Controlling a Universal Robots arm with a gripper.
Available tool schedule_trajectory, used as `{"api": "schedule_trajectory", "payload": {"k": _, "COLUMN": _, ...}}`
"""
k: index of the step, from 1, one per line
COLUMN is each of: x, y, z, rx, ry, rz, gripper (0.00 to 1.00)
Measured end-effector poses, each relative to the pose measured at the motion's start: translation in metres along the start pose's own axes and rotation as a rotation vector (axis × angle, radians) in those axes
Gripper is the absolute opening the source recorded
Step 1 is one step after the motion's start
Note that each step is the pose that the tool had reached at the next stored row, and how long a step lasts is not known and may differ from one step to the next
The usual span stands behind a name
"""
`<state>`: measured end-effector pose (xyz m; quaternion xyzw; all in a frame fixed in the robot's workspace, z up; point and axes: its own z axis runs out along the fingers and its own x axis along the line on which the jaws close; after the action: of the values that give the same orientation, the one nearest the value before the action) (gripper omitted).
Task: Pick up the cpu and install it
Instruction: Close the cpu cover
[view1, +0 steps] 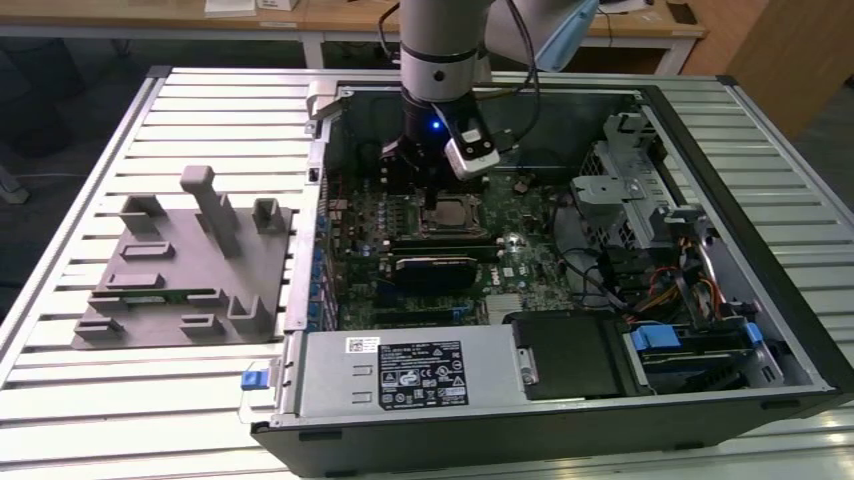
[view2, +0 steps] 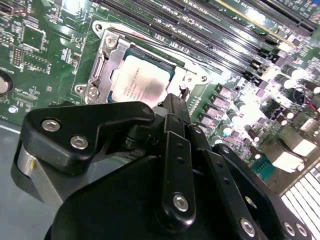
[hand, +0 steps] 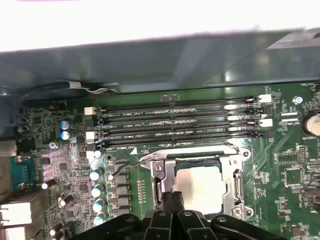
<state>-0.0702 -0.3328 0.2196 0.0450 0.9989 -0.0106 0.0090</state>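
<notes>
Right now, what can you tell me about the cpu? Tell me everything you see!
The cpu is a small flat square with a silvery-white metal top. It lies flat and level on the green board. A shiny metal frame sits around its edges and covers its rim. The black gripper is right beside one edge. I cannot tell if it touches the cpu.

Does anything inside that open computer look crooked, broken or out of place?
Nothing stands out. The flat silvery square cpu lies level and square inside its silver metal socket frame on the green circuit board, with no visible tilt or damage. The black tool hangs close above the frame's edge.
</notes>
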Motion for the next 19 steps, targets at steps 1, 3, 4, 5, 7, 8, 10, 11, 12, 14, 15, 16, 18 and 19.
{"api": "schedule_trajectory", "payload": {"k": 1, "x": 0.0, "y": -0.0001, "z": -0.0021, "rx": 0.0001, "ry": 0.0001, "rz": 0.0, "gripper": 0.11}}
{"api": "schedule_trajectory", "payload": {"k": 3, "x": -0.0001, "y": -0.0001, "z": -0.006, "rx": 0.0001, "ry": 0.0001, "rz": 0.0, "gripper": 0.11}}
{"api": "schedule_trajectory", "payload": {"k": 4, "x": -0.0001, "y": -0.0002, "z": -0.0071, "rx": 0.0001, "ry": 0.0001, "rz": 0.0, "gripper": 0.11}}
{"api": "schedule_trajectory", "payload": {"k": 5, "x": -0.0002, "y": -0.0002, "z": -0.0077, "rx": 0.0001, "ry": 0.0, "rz": 0.0, "gripper": 0.11}}
{"api": "schedule_trajectory", "payload": {"k": 7, "x": -0.0002, "y": -0.0001, "z": -0.0077, "rx": -0.0001, "ry": -0.0031, "rz": 0.0, "gripper": 0.11}}
{"api": "schedule_trajectory", "payload": {"k": 8, "x": 0.0, "y": -0.0002, "z": -0.0079, "rx": 0.0008, "ry": -0.0111, "rz": 0.0, "gripper": 0.11}}
{"api": "schedule_trajectory", "payload": {"k": 10, "x": 0.0001, "y": -0.0002, "z": -0.0078, "rx": 0.0023, "ry": -0.028, "rz": 0.001, "gripper": 0.11}}
{"api": "schedule_trajectory", "payload": {"k": 11, "x": 0.0001, "y": -0.0002, "z": -0.0077, "rx": 0.0035, "ry": -0.0322, "rz": 0.001, "gripper": 0.11}}
{"api": "schedule_trajectory", "payload": {"k": 12, "x": 0.0, "y": -0.0002, "z": -0.0078, "rx": 0.0047, "ry": -0.0348, "rz": 0.001, "gripper": 0.11}}
{"api": "schedule_trajectory", "payload": {"k": 14, "x": -0.0021, "y": 0.0, "z": -0.0078, "rx": 0.0052, "ry": -0.0349, "rz": 0.0, "gripper": 0.11}}
{"api": "schedule_trajectory", "payload": {"k": 15, "x": -0.0041, "y": 0.0002, "z": -0.0078, "rx": 0.0052, "ry": -0.0349, "rz": 0.001, "gripper": 0.11}}
{"api": "schedule_trajectory", "payload": {"k": 16, "x": -0.0065, "y": 0.0004, "z": -0.0077, "rx": 0.0052, "ry": -0.0349, "rz": 0.001, "gripper": 0.11}}
{"api": "schedule_trajectory", "payload": {"k": 18, "x": -0.0121, "y": 0.0009, "z": -0.0076, "rx": 0.0051, "ry": -0.0349, "rz": 0.001, "gripper": 0.11}}
{"api": "schedule_trajectory", "payload": {"k": 19, "x": -0.0151, "y": 0.0012, "z": -0.0076, "rx": 0.0051, "ry": -0.0349, "rz": 0.001, "gripper": 0.11}}
